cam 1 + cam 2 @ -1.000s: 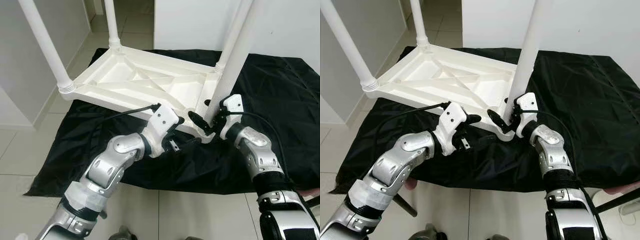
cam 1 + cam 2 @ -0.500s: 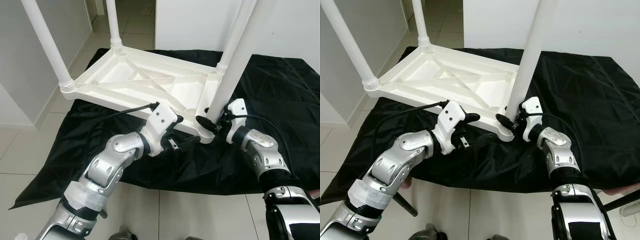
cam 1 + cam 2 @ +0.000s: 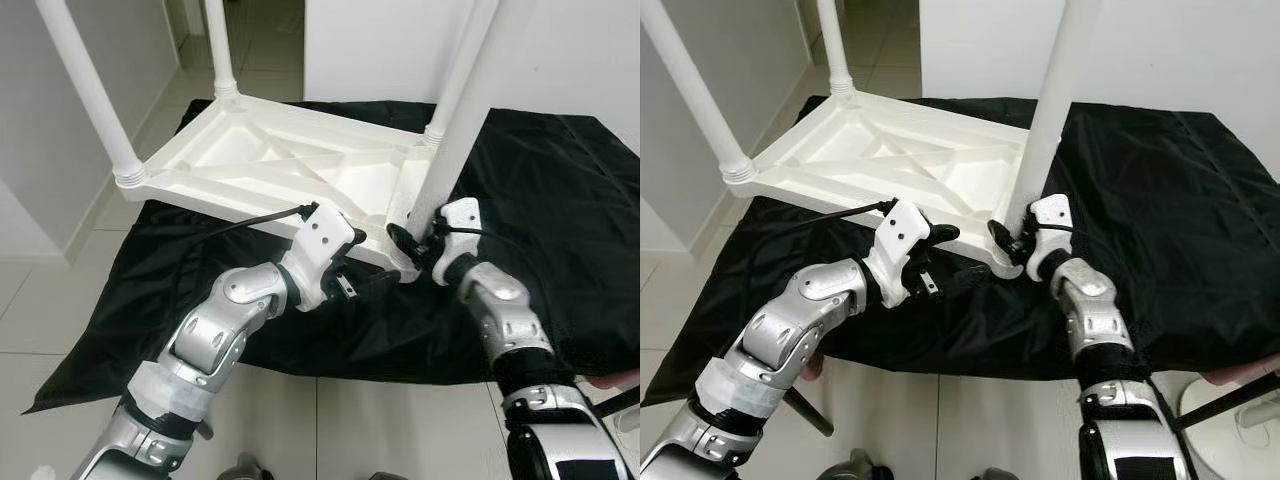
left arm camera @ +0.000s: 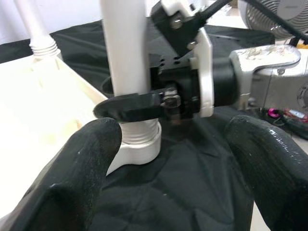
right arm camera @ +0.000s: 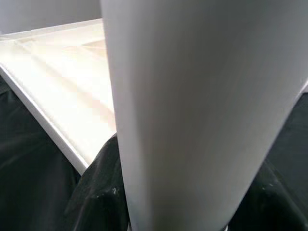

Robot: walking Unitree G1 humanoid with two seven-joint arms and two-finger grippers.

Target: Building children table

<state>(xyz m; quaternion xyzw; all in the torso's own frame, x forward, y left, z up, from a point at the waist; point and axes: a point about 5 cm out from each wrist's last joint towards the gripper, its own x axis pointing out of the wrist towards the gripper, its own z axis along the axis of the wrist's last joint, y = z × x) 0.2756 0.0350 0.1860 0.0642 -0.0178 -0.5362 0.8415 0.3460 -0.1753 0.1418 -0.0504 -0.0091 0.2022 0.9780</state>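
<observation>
Last leg going into the upturned table.
Right end effector (image 3: 412, 243), clamped on the near leg (image 3: 450, 140), has turned it in its corner socket; left end effector (image 3: 352, 270) hovers apart beside, on the black cloth (image 3: 560, 200).

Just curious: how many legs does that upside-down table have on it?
4: far-left leg, near-left leg, far-right leg, and near-right leg clamped by the right gripper.
</observation>
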